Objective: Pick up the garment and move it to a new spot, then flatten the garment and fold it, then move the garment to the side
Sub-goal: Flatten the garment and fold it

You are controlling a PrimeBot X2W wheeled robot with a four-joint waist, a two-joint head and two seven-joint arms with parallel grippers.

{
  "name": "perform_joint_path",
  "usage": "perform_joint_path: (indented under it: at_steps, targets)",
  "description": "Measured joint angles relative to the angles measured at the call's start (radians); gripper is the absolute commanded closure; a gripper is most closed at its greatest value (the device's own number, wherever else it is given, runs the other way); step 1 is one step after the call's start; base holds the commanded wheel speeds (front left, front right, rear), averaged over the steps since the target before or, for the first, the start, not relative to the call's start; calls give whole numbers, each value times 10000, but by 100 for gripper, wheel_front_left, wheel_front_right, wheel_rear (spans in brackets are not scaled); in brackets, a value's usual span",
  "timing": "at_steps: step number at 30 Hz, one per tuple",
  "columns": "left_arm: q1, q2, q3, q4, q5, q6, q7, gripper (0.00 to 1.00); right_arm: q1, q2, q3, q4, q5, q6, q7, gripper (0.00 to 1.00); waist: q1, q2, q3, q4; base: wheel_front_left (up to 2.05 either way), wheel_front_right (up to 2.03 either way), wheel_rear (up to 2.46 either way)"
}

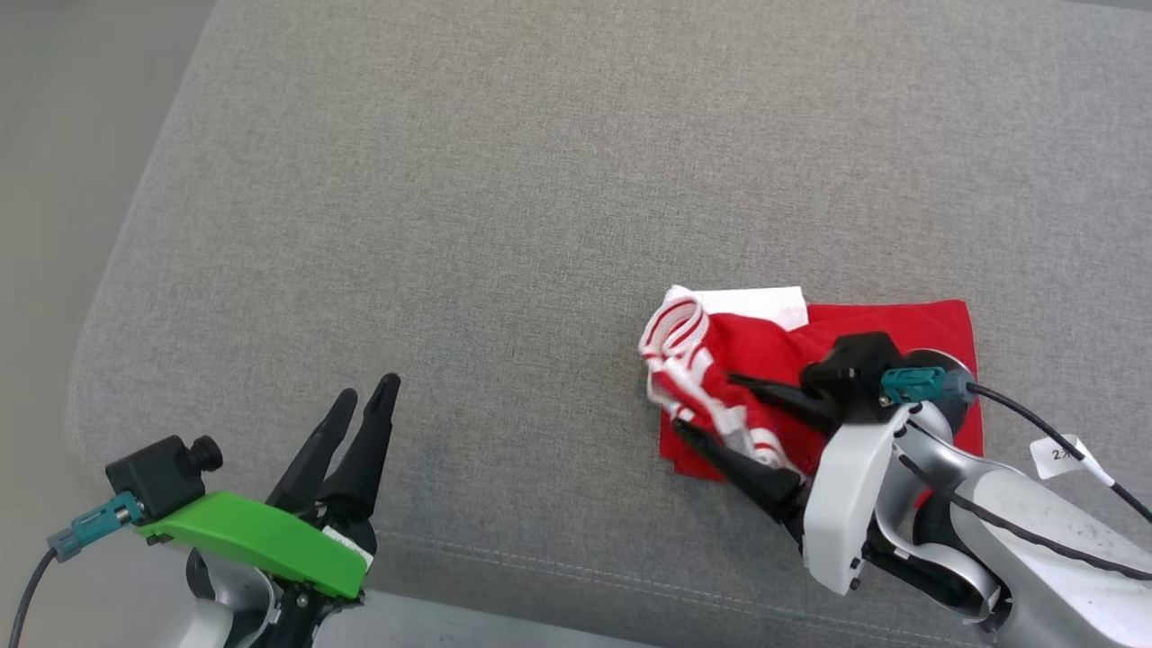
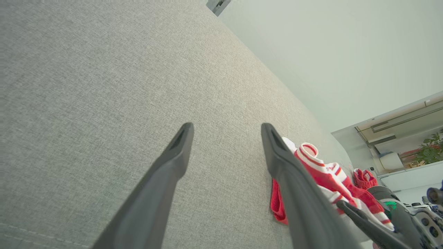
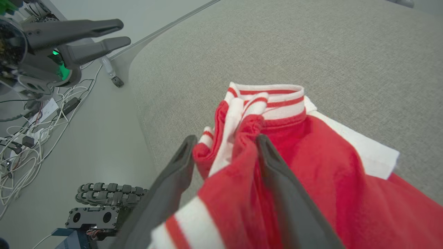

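Lower right, the right pincer (image 1: 706, 405) is spread around the bunched red garment (image 1: 765, 346) on the grey cushion (image 1: 540, 180); lower left, the left pincer (image 1: 367, 389) gapes empty.

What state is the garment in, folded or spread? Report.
Folded, not spread: the garment lies as a compact layered rectangle on the grey cushion, striped edge bunched.

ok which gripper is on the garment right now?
The right gripper, jaws spread around the striped folds of the red garment. The left gripper is open over bare grey cushion, apart from it.
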State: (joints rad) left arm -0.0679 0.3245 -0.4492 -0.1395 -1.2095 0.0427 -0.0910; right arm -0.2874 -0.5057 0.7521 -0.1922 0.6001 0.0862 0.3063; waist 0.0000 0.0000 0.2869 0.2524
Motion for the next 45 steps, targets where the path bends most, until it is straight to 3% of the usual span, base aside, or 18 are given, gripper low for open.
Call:
perform_joint_path:
  at_steps: [12, 15, 22, 26, 32, 38, 45]
  targets:
    - [5, 54, 222, 322, 0, -63, -161, 0, -147, 431, -31, -25, -19, -102, -236, 0, 0, 0, -382, -388, 0, 0, 0]
    - [41, 77, 343, 282, 0, -59, -259, 0, -46, 564, -384, -259, 117, -382, -552, 0, 0, 0, -507, -582, 0, 0, 0]
    - [424, 105, 337, 44, 0, -54, -345, 0, 1143, 771, -1705, -596, 957, -1413, -1450, 0, 0, 0, -745, -1185, 0, 0, 0]
    - [600, 504, -40, -113, 546, -58, -314, 0, 1876, 493, -2220, -633, 913, -1850, -1910, 0, 0, 0, -855, -1658, 0, 0, 0]
    - [422, 901, -675, -495, 1292, -178, 107, 0, 2351, 125, -2652, -690, 487, -1939, -2374, 0, 0, 0, -859, -2199, 0, 0, 0]
    - [-495, 1348, -1373, -593, 2151, -472, 738, 0, 2593, 234, -2734, -857, 500, -1939, -2658, 0, 0, 0, -646, -2557, 0, 0, 0]
    - [-1825, 1369, -1845, -305, 2460, -717, 1659, 0, 2605, 385, -2767, -1003, 520, -1939, -2924, 0, 0, 0, -134, -2976, 0, 0, 0]
